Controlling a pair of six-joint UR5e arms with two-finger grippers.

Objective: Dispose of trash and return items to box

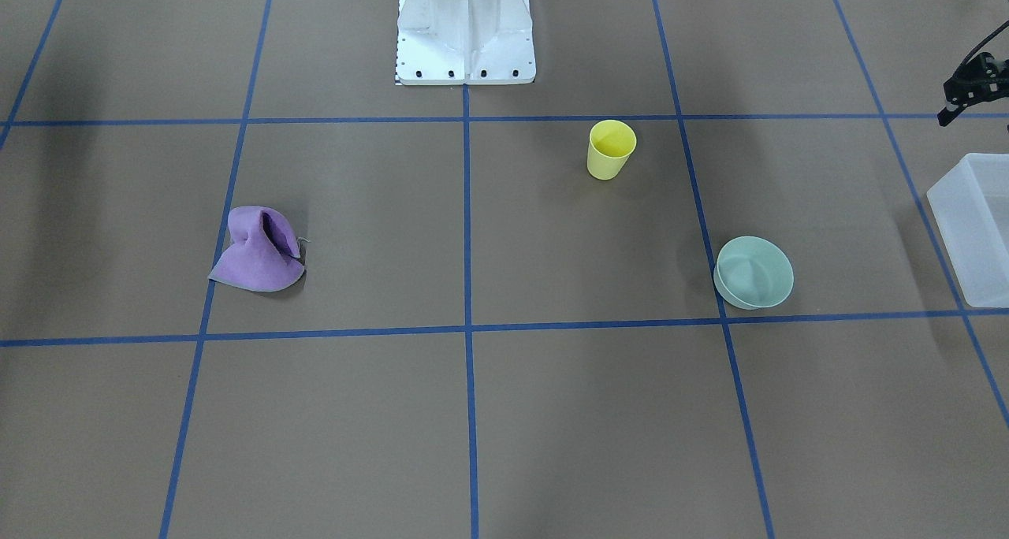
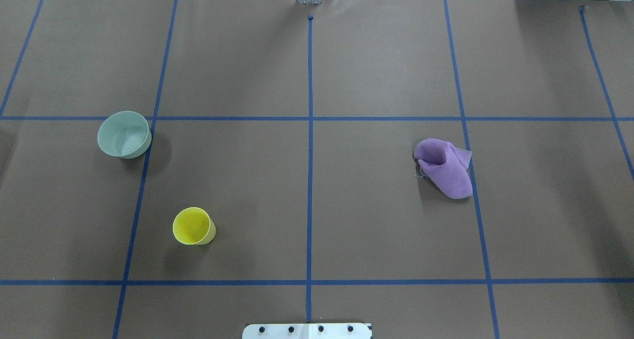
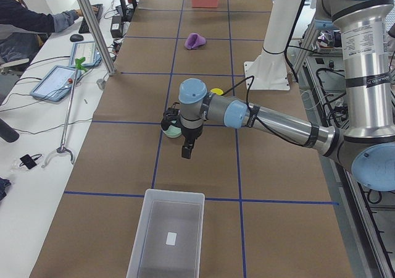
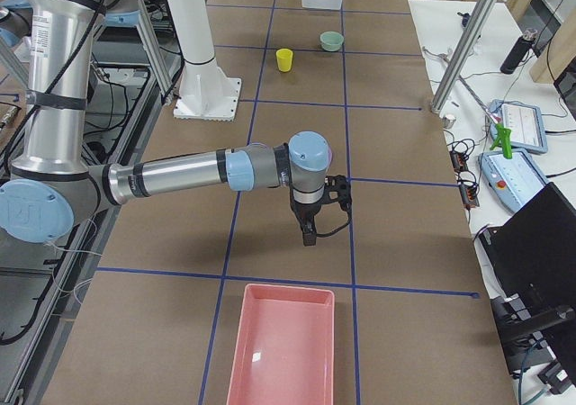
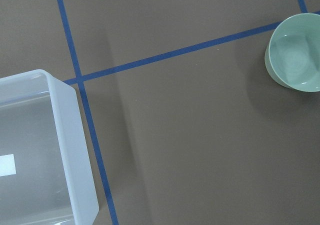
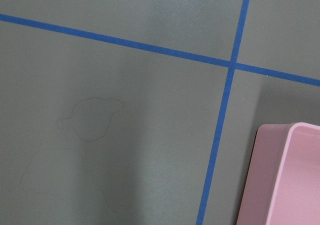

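Note:
The pale-yellow cup (image 1: 611, 151) stands upright near the pedestal, and also shows in the overhead view (image 2: 193, 226). The mint-green bowl (image 1: 754, 273) sits upright beside a tape line, also in the overhead view (image 2: 124, 134) and the left wrist view (image 5: 295, 52). The translucent white box (image 1: 973, 232) stands empty at the table's end (image 3: 166, 241). My left gripper (image 3: 186, 149) hangs above the table between bowl and box, holding nothing; it is open. My right gripper (image 4: 309, 229) hovers near the pink tray; I cannot tell its state.
A crumpled purple cloth (image 1: 258, 251) lies on the right arm's side (image 2: 444, 166). A pink tray (image 4: 283, 346) stands at that table end. The white pedestal (image 1: 465, 31) is at the robot's edge. An operator sits beside the table in the exterior left view.

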